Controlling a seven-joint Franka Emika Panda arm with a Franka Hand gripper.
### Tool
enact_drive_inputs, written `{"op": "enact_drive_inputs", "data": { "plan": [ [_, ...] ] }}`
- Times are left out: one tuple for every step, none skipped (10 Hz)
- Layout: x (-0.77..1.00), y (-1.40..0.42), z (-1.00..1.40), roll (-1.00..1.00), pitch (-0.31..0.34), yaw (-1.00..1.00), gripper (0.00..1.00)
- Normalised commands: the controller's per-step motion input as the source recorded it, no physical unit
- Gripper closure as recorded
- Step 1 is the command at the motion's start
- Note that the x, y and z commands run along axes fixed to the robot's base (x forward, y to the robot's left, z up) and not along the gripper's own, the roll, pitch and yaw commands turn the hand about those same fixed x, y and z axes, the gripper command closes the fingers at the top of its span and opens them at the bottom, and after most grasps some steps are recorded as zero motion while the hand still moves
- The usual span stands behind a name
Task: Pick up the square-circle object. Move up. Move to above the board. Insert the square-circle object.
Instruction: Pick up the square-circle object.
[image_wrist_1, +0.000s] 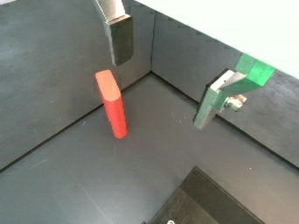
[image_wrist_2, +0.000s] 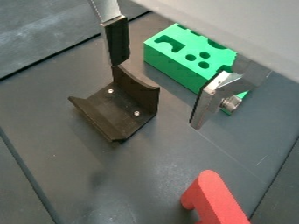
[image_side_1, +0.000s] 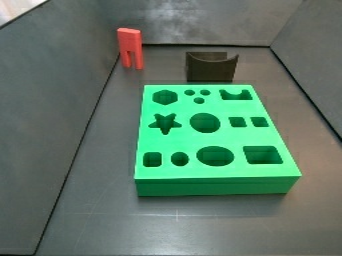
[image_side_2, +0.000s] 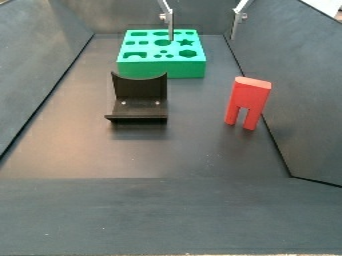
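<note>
Pincer (image_wrist_2: 163, 74) spread, empty, hanging high over worktop. Square-circle object (image_side_2: 247, 101) stands upright near the wall, at 4 o'clock from the board (image_side_2: 162, 52) in a side view, well apart. Prob. light, stiff, smooth plastic; grip flat upper sides, above prongs.

A side view looks down from just beyond the green board (image_side_1: 214, 137) toward the red block (image_side_1: 130, 47); a side view faces back. Both wrist views look down past the open gripper (image_wrist_2: 167, 76), close in.
</note>
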Motion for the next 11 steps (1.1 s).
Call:
{"op": "enact_drive_inputs", "data": {
  "plan": [
    [-0.7,0.03,-0.1,-0.03,-0.01,-0.5,0.0],
    [-0.61,0.13,-0.09,-0.02,-0.013,-0.63,0.0],
    [-0.56,0.15,-0.09,-0.02,0.0,-0.65,0.0],
    [-0.55,0.16,-0.12,-0.02,0.0,-0.66,0.0],
    [-0.59,0.13,-0.15,-0.02,0.0,-0.62,0.0],
    [-0.63,0.03,-0.25,-0.02,0.0,-0.53,0.0],
    [-0.4,0.02,-0.29,-0.03,0.0,-0.38,0.0],
    [0.0,0.0,-0.26,-0.03,-0.004,-0.07,0.0],
    [0.0,0.0,-0.17,0.0,0.0,-0.03,0.0],
    [0.0,0.0,-0.03,0.0,0.0,0.0,0.0],
    [-0.03,0.0,0.0,0.0,0.0,0.0,0.0]
  ]
}}
